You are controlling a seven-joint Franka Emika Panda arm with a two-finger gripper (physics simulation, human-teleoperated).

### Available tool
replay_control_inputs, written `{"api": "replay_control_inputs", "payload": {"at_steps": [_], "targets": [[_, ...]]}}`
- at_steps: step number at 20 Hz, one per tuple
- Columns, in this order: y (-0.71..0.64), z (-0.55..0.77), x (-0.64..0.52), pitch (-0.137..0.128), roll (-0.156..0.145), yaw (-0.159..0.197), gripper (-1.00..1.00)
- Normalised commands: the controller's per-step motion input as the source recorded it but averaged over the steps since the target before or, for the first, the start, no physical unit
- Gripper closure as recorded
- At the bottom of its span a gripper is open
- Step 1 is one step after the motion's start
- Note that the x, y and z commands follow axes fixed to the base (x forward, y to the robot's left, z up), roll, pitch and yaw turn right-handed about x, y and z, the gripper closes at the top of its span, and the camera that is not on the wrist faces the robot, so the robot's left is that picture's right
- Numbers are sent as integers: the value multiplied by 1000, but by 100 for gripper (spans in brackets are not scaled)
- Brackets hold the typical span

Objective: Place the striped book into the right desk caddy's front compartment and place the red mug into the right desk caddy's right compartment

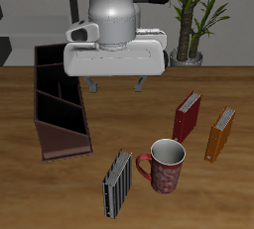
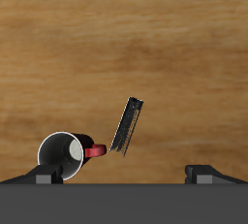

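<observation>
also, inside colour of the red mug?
Pale grey inside the red mug; clearest in the exterior view.

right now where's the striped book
In the exterior view the striped book stands upright near the table's front edge, right beside the red mug and forward of the right desk caddy.

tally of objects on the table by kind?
Books: 3, the striped book, a red book, an orange book
Mugs: 1, the red mug
Desk caddies: 1, the right desk caddy
Total: 5
</observation>
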Motion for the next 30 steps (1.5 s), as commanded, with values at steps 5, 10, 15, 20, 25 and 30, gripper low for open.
{"api": "replay_control_inputs", "payload": {"at_steps": [5,10,15,20,25,30], "targets": [[-41,-160,124,-2,-5,3,-100],[-39,-226,131,15,-14,-25,-100],[40,-314,124,22,3,-29,-100],[48,-165,85,-1,11,-39,-100],[-88,-1,184,-15,-8,-18,-100],[-100,53,182,7,-5,-66,-100]]}}
